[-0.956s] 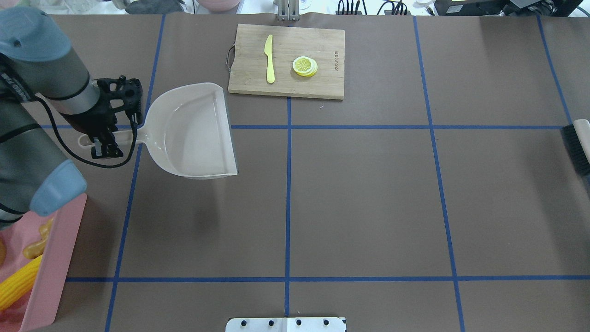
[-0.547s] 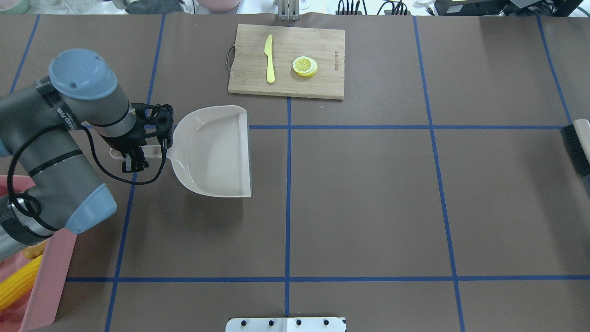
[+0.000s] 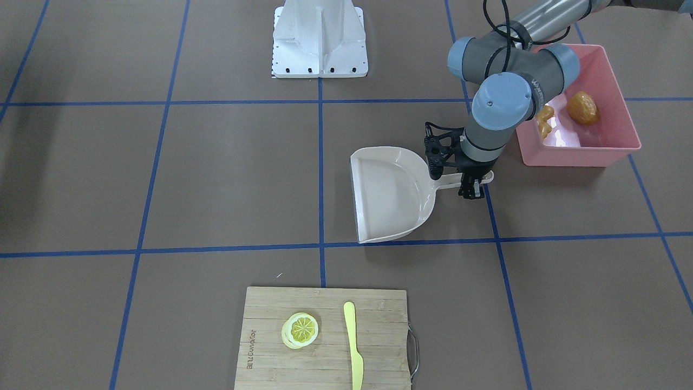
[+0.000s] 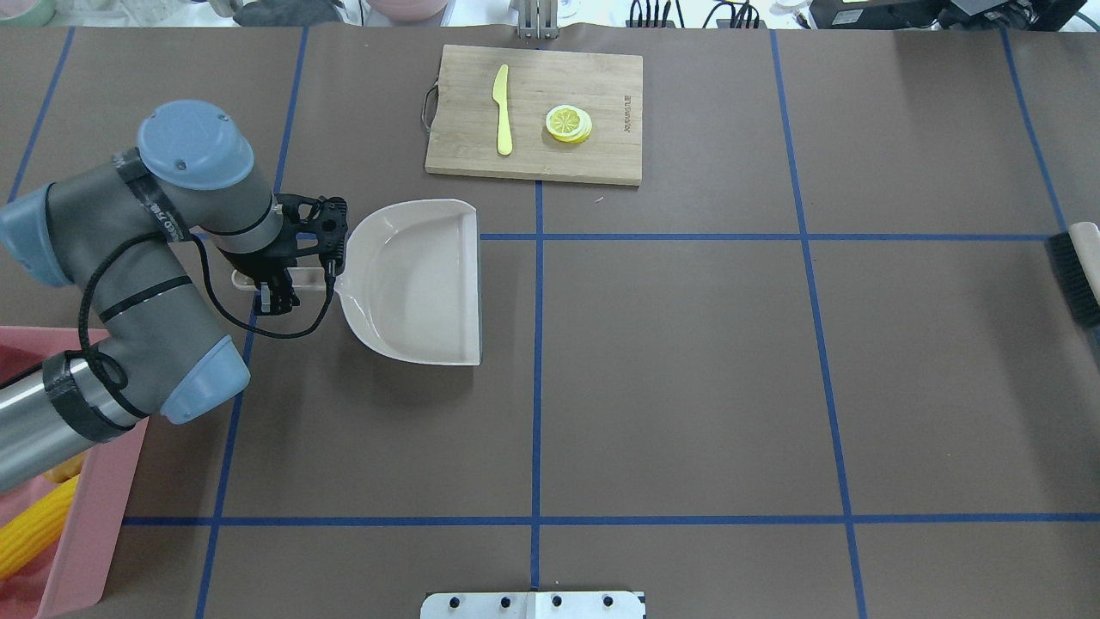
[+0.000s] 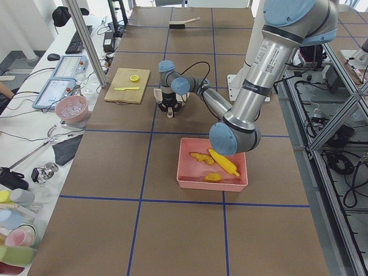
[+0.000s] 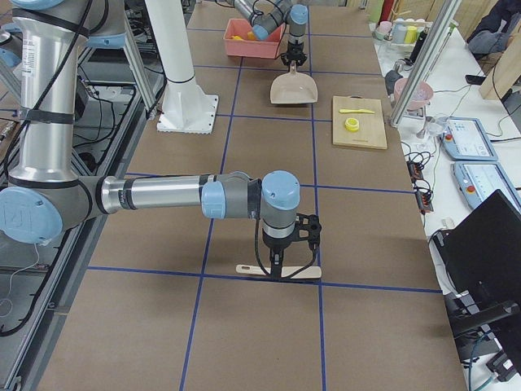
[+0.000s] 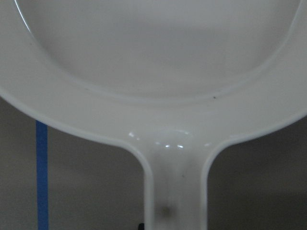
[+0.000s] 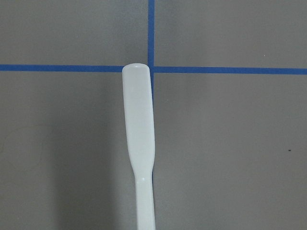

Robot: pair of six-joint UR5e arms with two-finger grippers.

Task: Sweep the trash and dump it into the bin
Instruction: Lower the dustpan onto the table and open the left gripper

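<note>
Over the last second the left arm has come down over the table and a little to the robot's right. It has carried the dustpan (image 4: pixel 417 284) away from the robot's left edge and turned its open mouth to face the robot's right.

The corn cob (image 5: pixel 223 163), ginger root (image 3: pixel 543 123) and potato (image 3: pixel 583 108) all lie inside the pink bin (image 3: pixel 576 154). The bin sits well apart from the left gripper (image 4: pixel 279 297), behind it toward the robot and off to its left.

The arm is folded, with its forearm passing over the bin's corner and its wrist pointing straight down. The left gripper is closed across the dustpan's handle, and the pan reaches out just to its right. Farther ahead of that gripper and to its right lies a cutting board (image 4: pixel 593 155).

The right gripper (image 6: pixel 281 273) stands upright over the handle of a brush (image 6: pixel 248 268) that lies on the table. Whether its jaws are closed on the handle cannot be told.
</note>
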